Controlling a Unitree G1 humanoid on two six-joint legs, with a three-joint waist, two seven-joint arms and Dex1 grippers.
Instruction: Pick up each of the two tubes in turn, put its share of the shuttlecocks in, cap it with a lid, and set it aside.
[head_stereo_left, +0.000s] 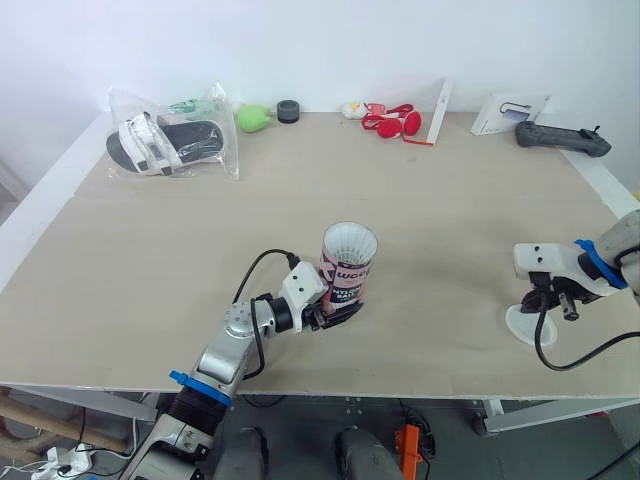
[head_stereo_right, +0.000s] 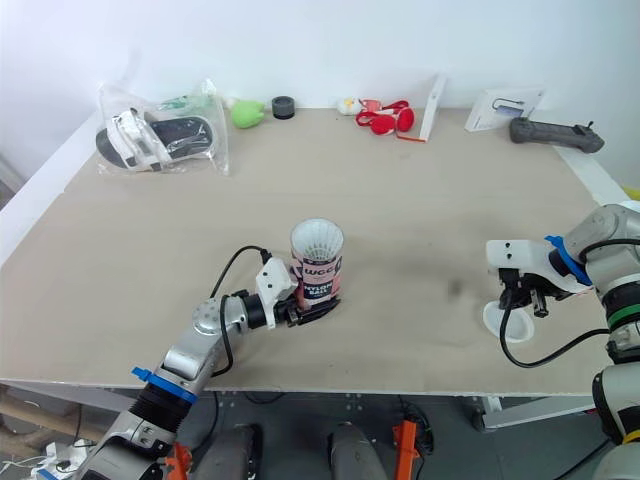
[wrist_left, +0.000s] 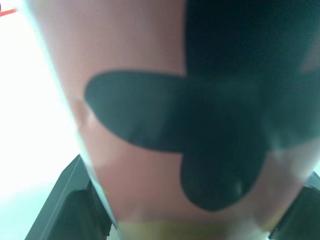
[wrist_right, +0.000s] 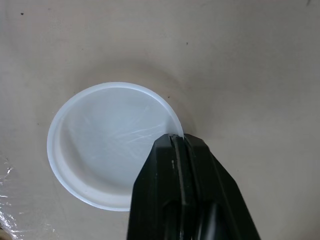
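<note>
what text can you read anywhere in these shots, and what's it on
"WCC": dark letters on the pink band of the tube; the letters after these curve out of sight.
Smaller lines under that band on the tube: "NYLON BALL".
White box at the back: print too small to read.
Lid: no text.

Pale board table (head_stereo_left: 450, 250), white wall (head_stereo_left: 330, 45) behind.
Wall runs along the far edge; white frame (head_stereo_left: 40, 205) shows past left and right edges.
</note>
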